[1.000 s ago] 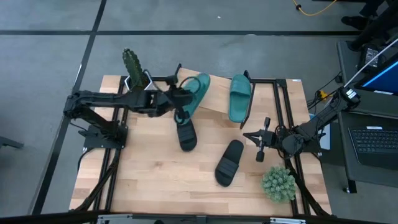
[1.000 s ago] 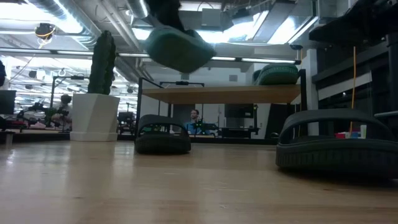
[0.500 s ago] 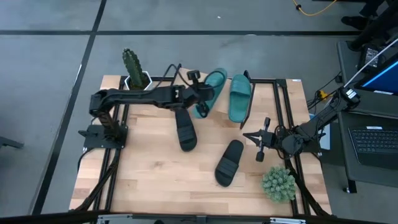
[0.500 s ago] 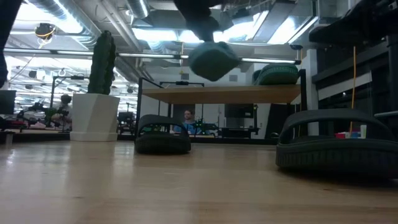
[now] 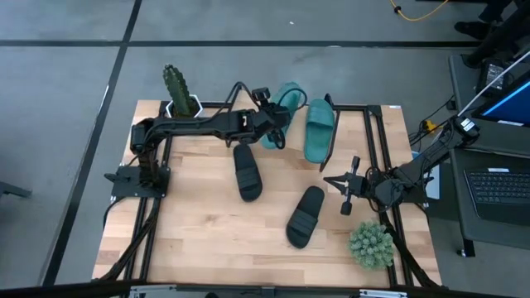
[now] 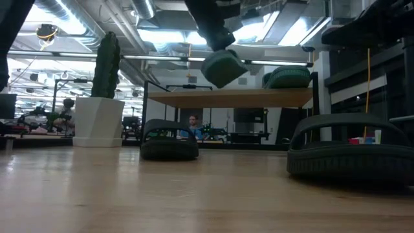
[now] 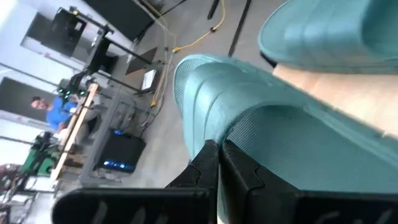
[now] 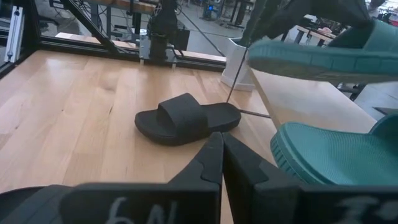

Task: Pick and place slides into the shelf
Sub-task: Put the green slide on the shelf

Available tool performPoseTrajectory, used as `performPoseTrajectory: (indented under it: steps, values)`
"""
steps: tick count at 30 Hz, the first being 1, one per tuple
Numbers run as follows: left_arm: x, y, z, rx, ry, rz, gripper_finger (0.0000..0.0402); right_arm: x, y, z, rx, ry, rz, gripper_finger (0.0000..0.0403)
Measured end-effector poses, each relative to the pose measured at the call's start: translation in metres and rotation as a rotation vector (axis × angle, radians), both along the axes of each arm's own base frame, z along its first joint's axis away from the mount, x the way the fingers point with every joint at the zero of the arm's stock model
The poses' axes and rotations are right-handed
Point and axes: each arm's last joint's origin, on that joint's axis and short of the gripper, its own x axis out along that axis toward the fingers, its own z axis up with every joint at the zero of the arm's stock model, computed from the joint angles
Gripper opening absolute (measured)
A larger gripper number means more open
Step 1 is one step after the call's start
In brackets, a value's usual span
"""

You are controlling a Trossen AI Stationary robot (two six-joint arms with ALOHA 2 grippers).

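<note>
My left gripper (image 5: 272, 126) is shut on one teal slide (image 5: 282, 110) and holds it in the air over the shelf's left part. In the low view this slide (image 6: 223, 66) hangs above the shelf board (image 6: 226, 98). The second teal slide (image 5: 319, 129) lies on the shelf board (image 8: 298, 99), next to the held one. One black slide (image 5: 246, 171) lies sole-down mid-table, the other (image 5: 305, 216) toward the near right. My right gripper (image 5: 344, 195) waits shut, well above the table's right side, touching nothing. My left gripper pinches the teal slide's side edge (image 7: 231, 138) between its two fingers, coming level from the table's left. The fingers lie across the slide's length. The slide is lifted clear of the shelf board and tilted, with one end (image 6: 228, 72) lower than the gripper.
A cactus in a white pot (image 5: 177, 91) stands at the far left corner. A small green plant (image 5: 370, 243) sits at the near right corner. The shelf's black wire frame (image 5: 368, 124) runs along the far right. Bare tabletop (image 5: 190, 232) lies at the near left.
My left gripper has carried the teal slide toward the table's far edge and to the right, over the shelf's left part. The slide has turned a little on the way. The other slides and my right arm have kept still.
</note>
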Motion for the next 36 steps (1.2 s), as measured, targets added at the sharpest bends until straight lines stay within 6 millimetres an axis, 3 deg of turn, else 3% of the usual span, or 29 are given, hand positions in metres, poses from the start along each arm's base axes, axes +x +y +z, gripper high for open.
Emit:
performPoseTrajectory:
  steps: [5, 22, 36]
  values:
    - [0.0, 0.0, 0.0, -0.005, -0.001, -0.003, 0.0, 0.0, 0.0, 0.0, -0.002, 0.002, 0.0, 0.0011]
    - [0.021, 0.001, -0.029, -0.075, -0.042, -0.02, 0.0, 0.0, 0.0, -0.001, -0.006, 0.008, 0.0, 0.0011]
    - [0.023, -0.002, -0.026, -0.099, -0.08, -0.065, 0.0, 0.0, 0.0, -0.001, -0.008, 0.011, 0.0, 0.0011]
